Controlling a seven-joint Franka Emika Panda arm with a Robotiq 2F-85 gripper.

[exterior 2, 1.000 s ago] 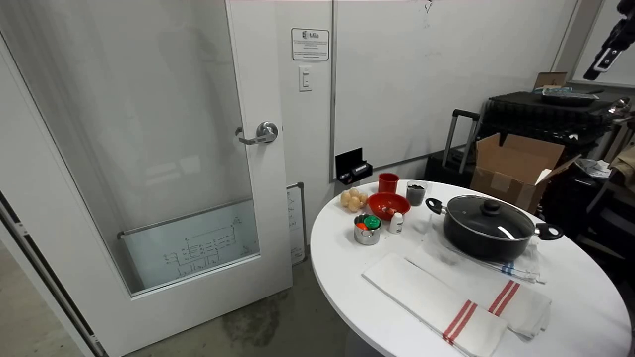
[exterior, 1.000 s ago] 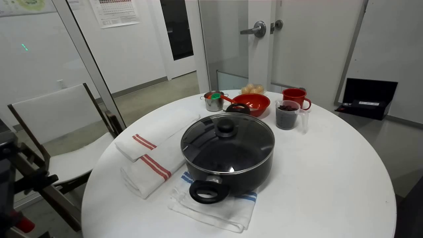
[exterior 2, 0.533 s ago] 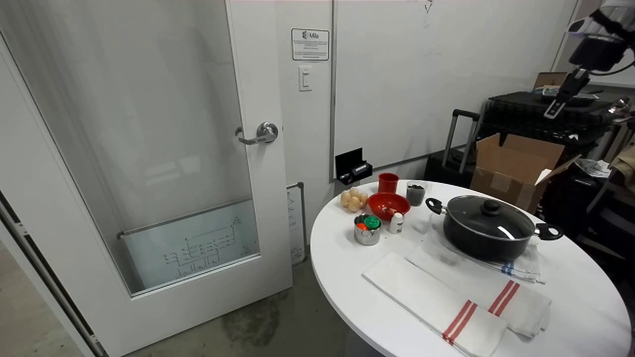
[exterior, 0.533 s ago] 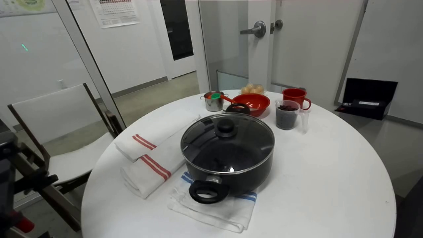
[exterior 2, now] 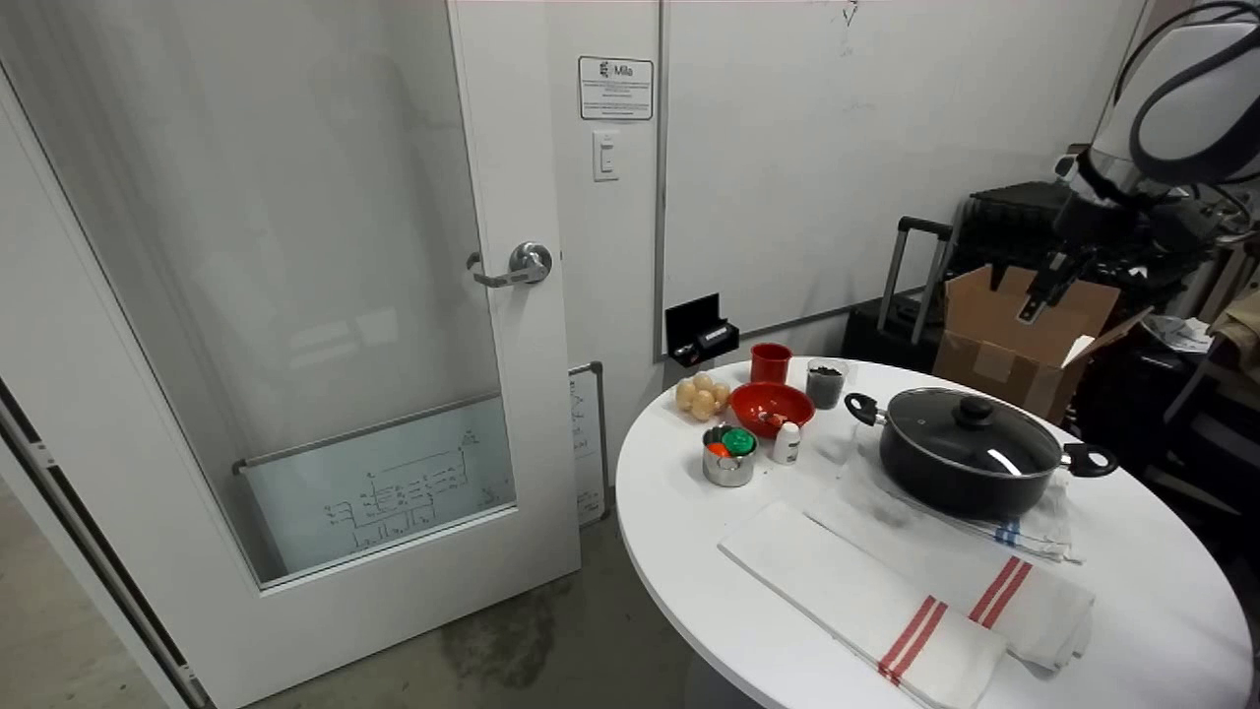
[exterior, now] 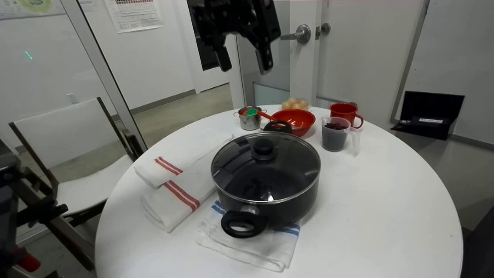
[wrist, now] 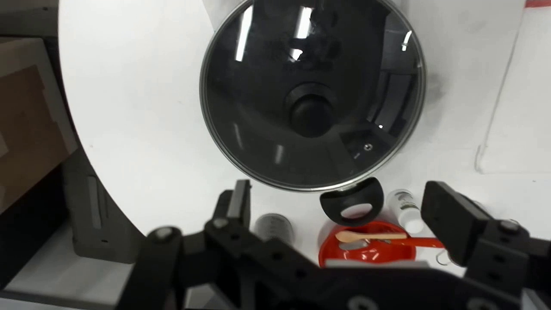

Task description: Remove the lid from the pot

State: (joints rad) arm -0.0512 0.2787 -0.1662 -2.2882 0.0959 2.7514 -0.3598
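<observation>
Hanging clear of the lid [exterior: 266,170], the gripper [exterior: 246,68] holds fingers wide; wall sign [exterior 2: 616,91] reads "Mila".

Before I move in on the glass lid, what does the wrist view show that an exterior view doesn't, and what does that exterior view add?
Of these two, only the wrist view shows the brown cardboard box, at its left edge.

Only in an exterior view: the red mug, the white chair with a dark frame, and the black loop handle farther from the round red bowl.

Both share the round transparent glass lid on the large black pot, the bowl, and the end effector, open.
</observation>
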